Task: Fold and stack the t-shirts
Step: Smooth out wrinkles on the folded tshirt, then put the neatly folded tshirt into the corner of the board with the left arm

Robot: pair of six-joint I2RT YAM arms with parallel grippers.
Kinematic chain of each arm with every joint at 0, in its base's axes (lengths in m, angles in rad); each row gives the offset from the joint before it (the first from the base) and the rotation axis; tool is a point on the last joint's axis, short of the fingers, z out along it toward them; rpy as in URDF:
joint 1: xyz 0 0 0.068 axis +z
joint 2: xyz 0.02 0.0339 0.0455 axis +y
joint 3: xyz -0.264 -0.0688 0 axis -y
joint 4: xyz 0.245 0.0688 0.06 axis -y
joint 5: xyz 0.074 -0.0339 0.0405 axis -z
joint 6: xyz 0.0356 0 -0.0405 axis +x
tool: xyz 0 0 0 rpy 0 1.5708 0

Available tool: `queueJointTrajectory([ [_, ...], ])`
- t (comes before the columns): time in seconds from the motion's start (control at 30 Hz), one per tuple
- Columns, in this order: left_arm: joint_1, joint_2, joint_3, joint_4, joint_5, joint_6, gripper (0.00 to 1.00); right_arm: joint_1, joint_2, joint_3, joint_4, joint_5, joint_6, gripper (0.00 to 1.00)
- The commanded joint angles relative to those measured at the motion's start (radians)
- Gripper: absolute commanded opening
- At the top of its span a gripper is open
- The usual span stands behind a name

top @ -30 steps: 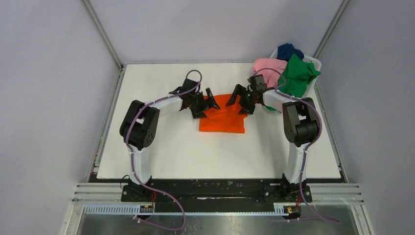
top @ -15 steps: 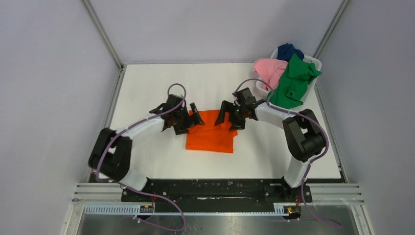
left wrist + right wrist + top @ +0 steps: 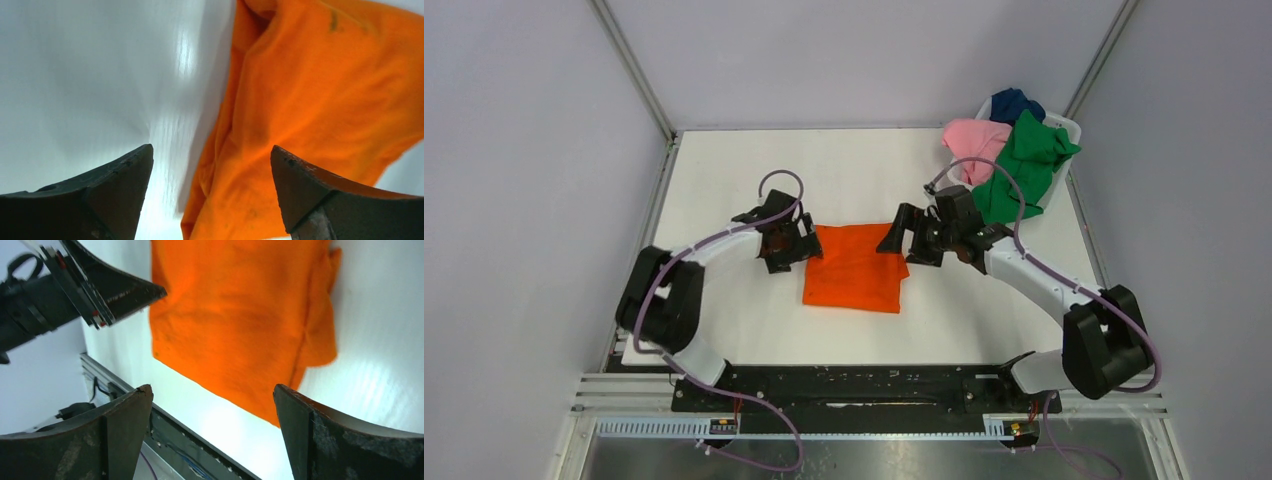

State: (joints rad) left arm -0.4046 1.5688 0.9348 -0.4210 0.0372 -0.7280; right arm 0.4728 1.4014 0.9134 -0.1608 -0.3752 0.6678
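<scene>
Nothing written can be read in any of the views: no text, label, brand, number or sign. The orange t-shirt (image 3: 856, 268) shows plain cloth in the top view and in both wrist views. At about 7 o'clock in the top view, a small dark box (image 3: 721, 427) on the front rail carries a few tiny marks, too small to make out.
</scene>
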Motion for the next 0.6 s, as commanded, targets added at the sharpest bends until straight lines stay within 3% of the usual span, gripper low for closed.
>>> queueJointTrajectory([
  [0.0,0.001,0.113,0.086,0.028,0.052,0.027,0.80,-0.003,-0.099,-0.051,-0.079,0.074,-0.014,0.99],
  [0.23,-0.033,0.256,0.148,0.046,0.072,-0.006,0.35,-0.015,-0.222,-0.074,-0.142,0.133,-0.052,1.00],
  [0.37,-0.061,0.315,0.263,-0.070,-0.039,0.018,0.02,-0.038,-0.261,-0.071,-0.163,0.148,-0.082,1.00],
  [0.57,-0.046,0.353,0.491,-0.254,-0.425,0.115,0.00,-0.111,-0.305,-0.082,-0.201,0.243,-0.131,1.00],
])
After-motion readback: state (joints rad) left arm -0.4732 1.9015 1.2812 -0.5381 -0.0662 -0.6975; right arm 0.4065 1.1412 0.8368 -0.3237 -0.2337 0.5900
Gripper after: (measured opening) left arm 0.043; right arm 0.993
